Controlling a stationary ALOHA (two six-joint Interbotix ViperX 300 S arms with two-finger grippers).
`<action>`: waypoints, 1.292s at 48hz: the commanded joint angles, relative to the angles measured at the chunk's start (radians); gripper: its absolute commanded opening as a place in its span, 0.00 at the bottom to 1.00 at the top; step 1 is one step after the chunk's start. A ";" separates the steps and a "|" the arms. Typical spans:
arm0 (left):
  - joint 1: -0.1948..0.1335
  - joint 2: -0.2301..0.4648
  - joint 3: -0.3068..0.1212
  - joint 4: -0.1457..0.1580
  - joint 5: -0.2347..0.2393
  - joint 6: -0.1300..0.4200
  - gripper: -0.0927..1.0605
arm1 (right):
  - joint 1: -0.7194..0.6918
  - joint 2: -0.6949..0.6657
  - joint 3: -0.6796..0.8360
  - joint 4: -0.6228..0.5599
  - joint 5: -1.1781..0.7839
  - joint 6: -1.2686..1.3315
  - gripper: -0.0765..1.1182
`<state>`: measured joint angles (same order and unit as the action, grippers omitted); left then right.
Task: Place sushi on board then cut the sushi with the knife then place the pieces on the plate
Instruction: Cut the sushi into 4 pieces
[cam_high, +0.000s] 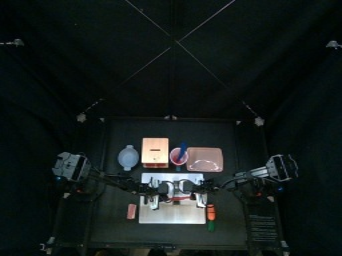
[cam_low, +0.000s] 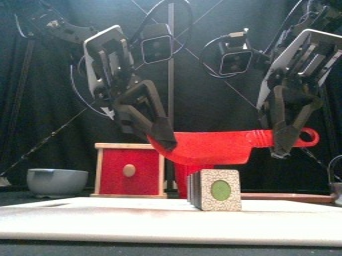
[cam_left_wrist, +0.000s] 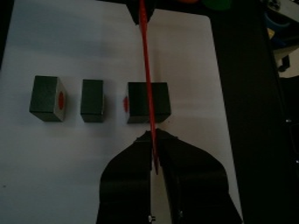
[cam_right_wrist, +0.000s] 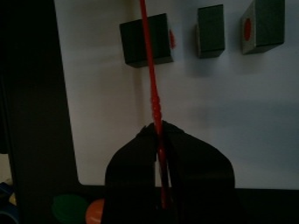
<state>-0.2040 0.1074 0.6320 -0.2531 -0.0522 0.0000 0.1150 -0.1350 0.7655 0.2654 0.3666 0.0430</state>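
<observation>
The red knife (cam_low: 214, 150) hangs level over the white cutting board (cam_low: 171, 220), held at both ends. My left gripper (cam_low: 154, 130) is shut on the blade end and my right gripper (cam_low: 283, 135) is shut on the handle end. In the left wrist view the thin red blade (cam_left_wrist: 143, 70) runs across one dark green sushi block (cam_left_wrist: 149, 102). Two smaller cut pieces (cam_left_wrist: 93, 99) (cam_left_wrist: 47, 96) lie in a row beside it. The right wrist view shows the same knife (cam_right_wrist: 149, 61) over the block (cam_right_wrist: 146, 41). The pink plate (cam_high: 205, 157) sits behind the board.
Behind the board stand the wooden box with a red drawer front (cam_low: 130, 170), the blue-grey bowl (cam_low: 56, 180) and the red cup (cam_high: 179, 155). Small toy foods lie near the board's left (cam_high: 132, 210) and right (cam_high: 211, 213) ends.
</observation>
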 joint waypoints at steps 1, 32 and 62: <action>-0.006 -0.006 -0.035 -0.002 -0.011 0.002 0.46 | -0.005 -0.012 -0.012 0.006 -0.020 0.003 0.35; -0.009 0.011 -0.032 -0.002 -0.009 0.002 0.46 | 0.006 0.020 -0.012 0.026 -0.025 0.003 0.35; -0.008 0.038 -0.028 -0.014 -0.006 0.002 0.46 | 0.009 0.043 -0.026 0.014 -0.017 0.002 0.35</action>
<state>-0.2102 0.1442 0.6213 -0.2669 -0.0552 0.0000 0.1350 -0.0721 0.7639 0.2869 0.3574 0.0430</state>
